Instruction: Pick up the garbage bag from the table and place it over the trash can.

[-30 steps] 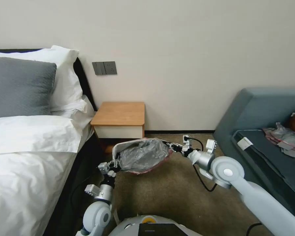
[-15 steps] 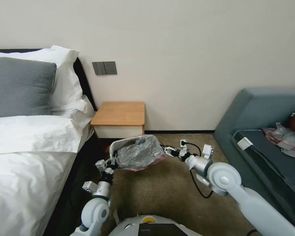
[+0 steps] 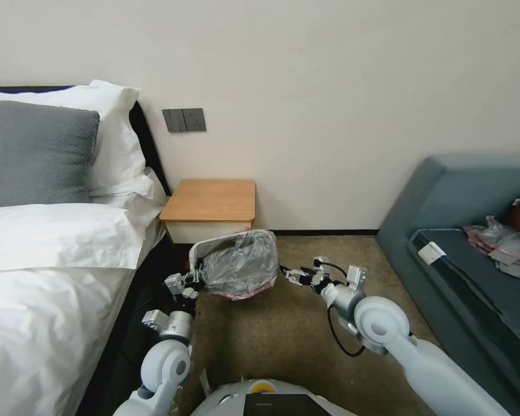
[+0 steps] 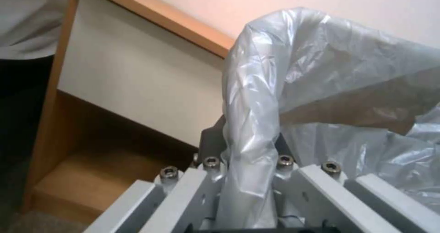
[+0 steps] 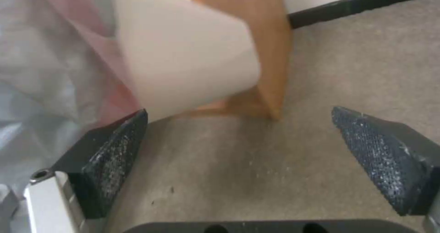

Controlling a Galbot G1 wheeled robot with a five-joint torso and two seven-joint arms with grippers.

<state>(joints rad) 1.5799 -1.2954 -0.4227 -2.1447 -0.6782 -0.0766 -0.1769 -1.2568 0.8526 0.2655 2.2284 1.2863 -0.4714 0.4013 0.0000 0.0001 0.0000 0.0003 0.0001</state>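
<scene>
The grey crinkly garbage bag (image 3: 240, 266) with its pink rim lies draped over the cream trash can (image 3: 205, 245), which my left gripper holds up off the carpet just in front of the table (image 3: 211, 199). My left gripper (image 3: 192, 278) is at the bag's left edge, shut on a fold of the bag (image 4: 321, 71); the left wrist view shows the plastic pinched in my left gripper (image 4: 247, 173). Just right of the bag, my right gripper (image 3: 285, 271) stands apart from it. In the right wrist view my right gripper (image 5: 243, 150) is open over bare carpet, beside the trash can (image 5: 183, 61) and the bag (image 5: 41, 75).
A bed (image 3: 52, 271) with white linen runs close along the left. A blue sofa (image 3: 462, 208) at the right carries a heap of similar bags (image 3: 502, 242). A black cable (image 3: 338, 332) hangs by my right arm. Open carpet (image 3: 294, 341) lies between.
The left arm has shifted a little to the left, taking the bag and bin rim along. The right gripper, at the bag's right edge before, now stands off it.
</scene>
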